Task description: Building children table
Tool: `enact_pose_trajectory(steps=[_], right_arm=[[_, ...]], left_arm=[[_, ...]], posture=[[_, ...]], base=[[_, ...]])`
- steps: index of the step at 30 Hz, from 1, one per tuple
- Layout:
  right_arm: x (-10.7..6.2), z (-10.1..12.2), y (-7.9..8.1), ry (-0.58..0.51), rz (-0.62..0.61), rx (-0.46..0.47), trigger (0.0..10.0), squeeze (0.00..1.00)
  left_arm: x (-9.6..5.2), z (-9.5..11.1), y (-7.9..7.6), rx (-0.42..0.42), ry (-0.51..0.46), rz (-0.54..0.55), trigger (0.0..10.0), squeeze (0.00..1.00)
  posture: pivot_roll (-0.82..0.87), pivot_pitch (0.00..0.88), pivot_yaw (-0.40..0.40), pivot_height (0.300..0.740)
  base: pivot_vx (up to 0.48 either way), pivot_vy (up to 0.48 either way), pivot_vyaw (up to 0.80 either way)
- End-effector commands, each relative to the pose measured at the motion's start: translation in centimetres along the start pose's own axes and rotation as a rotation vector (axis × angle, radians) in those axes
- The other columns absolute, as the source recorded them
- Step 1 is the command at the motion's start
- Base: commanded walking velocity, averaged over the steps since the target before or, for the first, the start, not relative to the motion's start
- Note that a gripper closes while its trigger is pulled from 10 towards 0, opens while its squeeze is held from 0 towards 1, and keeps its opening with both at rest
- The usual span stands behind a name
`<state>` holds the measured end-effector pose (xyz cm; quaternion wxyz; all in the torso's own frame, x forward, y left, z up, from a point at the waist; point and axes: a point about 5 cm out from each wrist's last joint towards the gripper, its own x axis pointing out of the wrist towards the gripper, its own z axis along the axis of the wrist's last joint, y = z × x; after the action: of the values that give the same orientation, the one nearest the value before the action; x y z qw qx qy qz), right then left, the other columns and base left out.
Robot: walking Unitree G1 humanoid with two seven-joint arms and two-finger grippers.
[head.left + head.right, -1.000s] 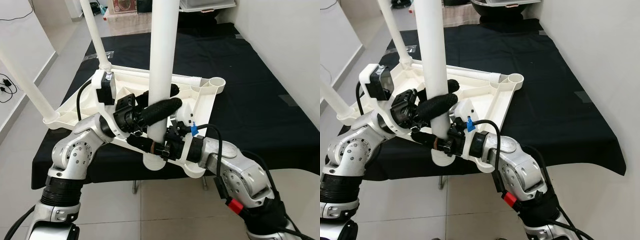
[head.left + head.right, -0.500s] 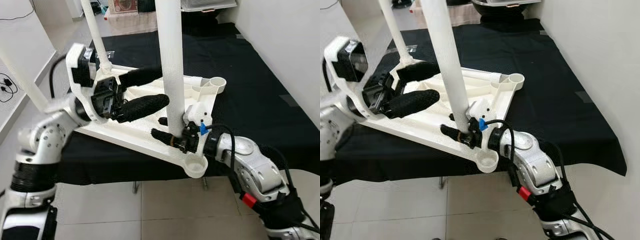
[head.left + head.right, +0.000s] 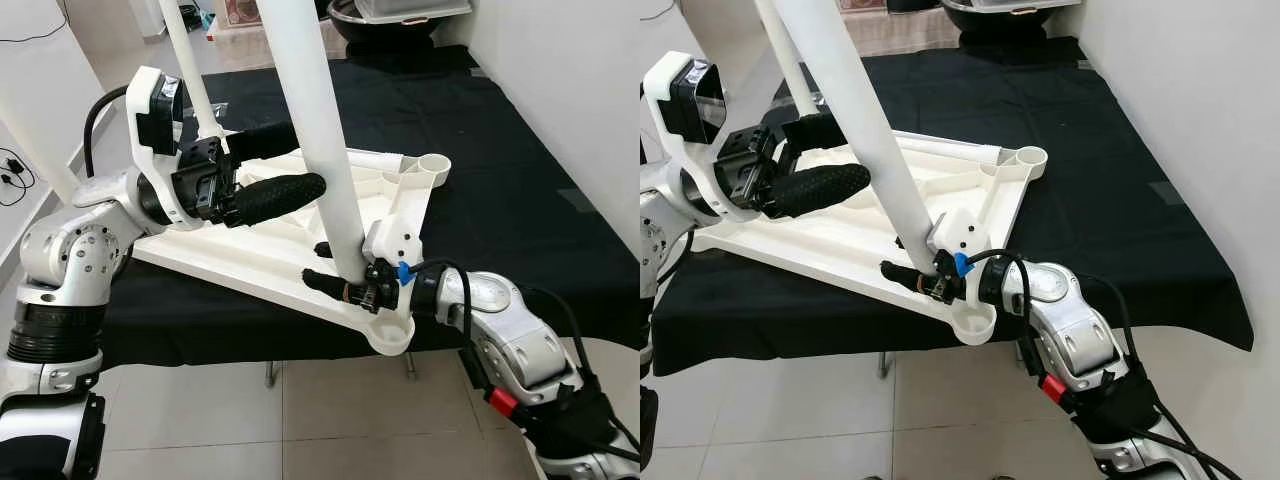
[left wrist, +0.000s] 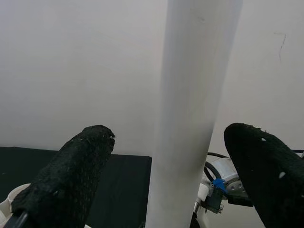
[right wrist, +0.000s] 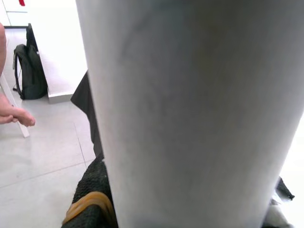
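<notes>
Right gripper [image 3: 338,285] clamps base of smooth white round table leg [image 3: 310,130], tilted, just above corner socket of upturned white moulded plastic tabletop [image 3: 245,255]. Left gripper [image 3: 285,170] spread wide, textured black fingers [image 4: 71,178] flanking leg, seemingly not touching. Tabletop rests on black cloth-covered bench [image 3: 480,150]. No readable writing.

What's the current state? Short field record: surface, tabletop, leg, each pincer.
surface: black-covered table
tabletop: white children's tabletop, upside down on the black cover, near corner overhanging the edge
free leg: white leg, tilted, lower end beside the near corner socket, not seated
fitted legs: two at the far left corners
right pincer: right pincer shut on the white leg's lower end
left pincer: left pincer open, fingers either side of the leg, apart from it
</notes>
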<state>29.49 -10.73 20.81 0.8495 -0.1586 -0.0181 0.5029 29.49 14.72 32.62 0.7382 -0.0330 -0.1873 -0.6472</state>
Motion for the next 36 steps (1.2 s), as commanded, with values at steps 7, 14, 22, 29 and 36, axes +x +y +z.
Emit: enact_pose_trajectory(steps=[7, 14, 22, 29, 36], right_arm=[[0.5, 0.2, 0.7, 0.011, 0.052, -0.071, 0.0, 0.0], [0.5, 0.2, 0.7, 0.02, 0.071, -0.078, 0.0, 0.0], [0.3, 0.2, 0.2, 0.016, 0.047, -0.072, 0.0, 0.0], [0.4, 1.9, -1.2, -0.149, -0.034, 0.12, 10.0, 1.0], [0.7, 3.1, -1.2, -0.226, -0.039, 0.14, 10.0, 1.0]], left_arm=[[1.0, -1.5, -0.9, 0.0, 0.011, -0.059, 1.5, 0.0], [1.6, -1.2, -0.5, 0.054, 0.026, -0.078, 0.0, 0.0], [1.4, -0.7, -0.3, 0.089, 0.035, -0.071, 0.0, 0.0], [1.0, -0.6, -0.3, 0.093, 0.024, -0.055, 0.0, 0.0], [1.1, -0.9, -0.5, 0.083, 0.018, -0.061, 0.0, 0.0]], posture=[[-0.05, 0.118, 0.089, 0.74], [-0.05, 0.115, 0.086, 0.74], [-0.05, 0.114, 0.085, 0.74], [-0.05, 0.115, 0.085, 0.74], [-0.05, 0.117, 0.089, 0.74]], base=[[0.0, 0.0, 0.0], [0.0, 0.0, 0.0], [0.0, 0.0, 0.0], [0.0, 0.0, 0.0], [0.0, 0.0, 0.0]])
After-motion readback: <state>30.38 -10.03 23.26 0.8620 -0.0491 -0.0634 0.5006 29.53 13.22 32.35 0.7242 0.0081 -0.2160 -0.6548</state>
